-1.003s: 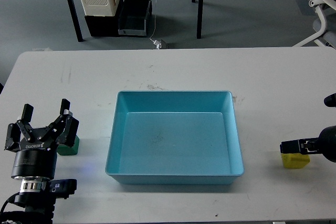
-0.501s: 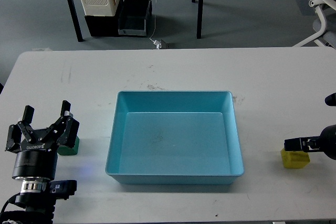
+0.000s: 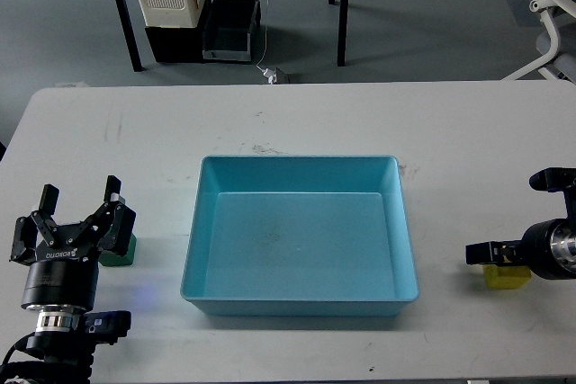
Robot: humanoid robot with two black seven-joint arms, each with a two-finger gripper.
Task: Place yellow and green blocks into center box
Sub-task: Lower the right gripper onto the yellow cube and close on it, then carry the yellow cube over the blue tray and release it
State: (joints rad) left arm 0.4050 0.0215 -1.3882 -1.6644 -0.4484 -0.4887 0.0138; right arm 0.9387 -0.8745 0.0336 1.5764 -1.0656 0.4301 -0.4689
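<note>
White table [image 3: 297, 123], broad and mostly bare. Blue box [image 3: 300, 298] at centre, nothing inside. Left gripper [image 3: 76, 202] low on the left, fingers spread wide, gripping nothing, directly in front of green block [image 3: 121, 253]. Right gripper [image 3: 481, 253] at the right edge, finger state impossible to tell, tip over yellow block [image 3: 505, 277] on the table.

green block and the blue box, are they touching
Apart. In the head view, a strip of bare white table shows between the green block, beside the left gripper, and the left wall of the blue box.
</note>
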